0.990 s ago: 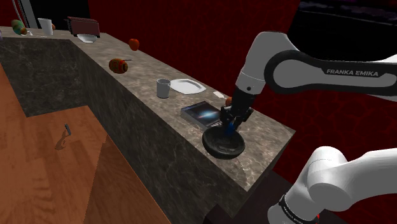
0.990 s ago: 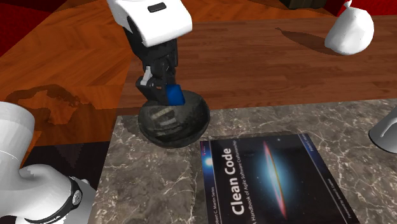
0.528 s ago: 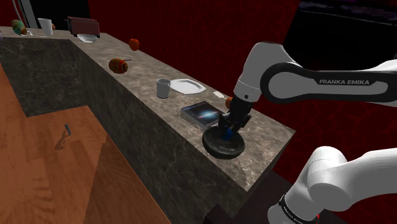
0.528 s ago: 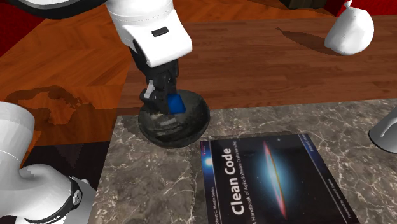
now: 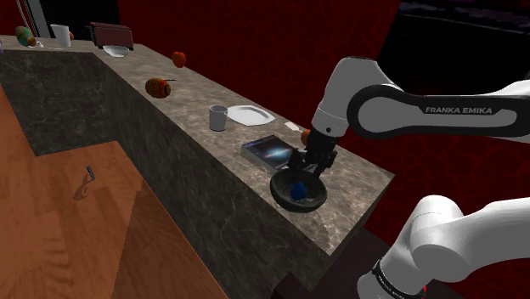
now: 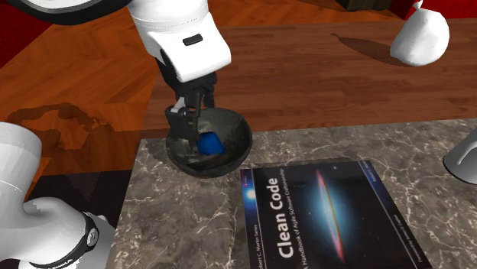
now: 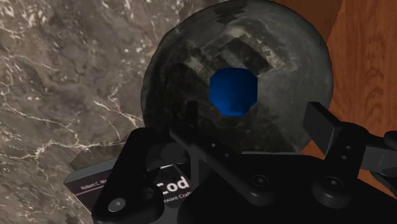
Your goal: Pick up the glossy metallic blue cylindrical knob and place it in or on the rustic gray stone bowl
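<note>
Wrist view: the blue knob (image 7: 233,91) lies on the floor of the dark stone bowl (image 7: 159,83). It's free of the gripper (image 7: 254,121), whose fingers (image 7: 321,124) stand apart above it and clasp nothing. Second exterior view: the bowl sits close to the edge of the marble counter (image 6: 191,229), with the Clean Code book (image 6: 329,214) just beside it. The placing looks done, so the step in hand is likely the retreat. Best done straight up with the fingers wide and no sideways drift until the tips clear the rim. Otherwise a finger could clip the rim and nudge the bowl toward the counter edge.
</note>
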`<action>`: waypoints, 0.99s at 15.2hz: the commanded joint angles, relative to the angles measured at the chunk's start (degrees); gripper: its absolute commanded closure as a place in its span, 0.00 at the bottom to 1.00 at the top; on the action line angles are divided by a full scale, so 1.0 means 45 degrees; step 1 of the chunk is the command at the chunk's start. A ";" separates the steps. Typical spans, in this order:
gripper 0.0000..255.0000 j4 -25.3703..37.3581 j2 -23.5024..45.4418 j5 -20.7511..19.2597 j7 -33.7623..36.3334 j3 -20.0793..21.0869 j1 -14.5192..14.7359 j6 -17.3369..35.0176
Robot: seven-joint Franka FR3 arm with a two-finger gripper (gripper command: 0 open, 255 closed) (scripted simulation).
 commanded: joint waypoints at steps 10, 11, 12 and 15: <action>0.00 0.1470 -0.0210 -0.0212 0.0044 -0.0238 -0.0092 -0.1687; 0.00 0.1470 -0.0209 -0.0212 0.0044 -0.0238 -0.0092 -0.1687; 0.00 0.1470 -0.0209 -0.0212 0.0044 -0.0238 -0.0092 -0.1687; 0.00 0.1471 -0.0209 -0.0212 0.0044 -0.0238 -0.0092 -0.1687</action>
